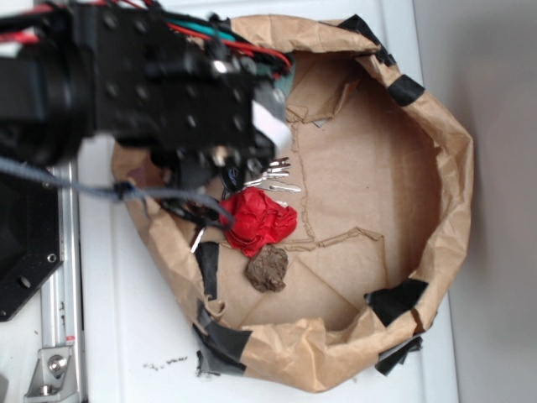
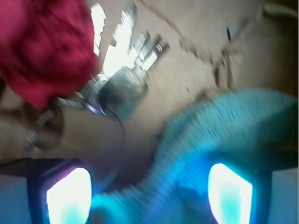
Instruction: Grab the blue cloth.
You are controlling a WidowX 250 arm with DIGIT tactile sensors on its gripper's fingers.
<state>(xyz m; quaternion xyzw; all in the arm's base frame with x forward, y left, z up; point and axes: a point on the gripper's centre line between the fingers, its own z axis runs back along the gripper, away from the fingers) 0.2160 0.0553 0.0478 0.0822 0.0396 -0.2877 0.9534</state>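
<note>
Your hand (image 2: 149, 193) was wide open, low over blue cloth (image 2: 219, 135); cloth sat between pads (image 2: 230, 191), beside keys (image 2: 133, 60) and red wad (image 2: 44, 46) in paper bag (image 1: 453, 168). Looked like pre-grasp step; next you'd need to drop slightly, then pinch fold, avoiding keys

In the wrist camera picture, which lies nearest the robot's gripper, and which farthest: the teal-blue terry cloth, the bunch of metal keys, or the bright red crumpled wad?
1. Teal-blue terry cloth: between the gripper fingers, lower right.
2. Bunch of metal keys: middle, beyond the cloth.
3. Bright red crumpled wad: top left, farthest.
</note>
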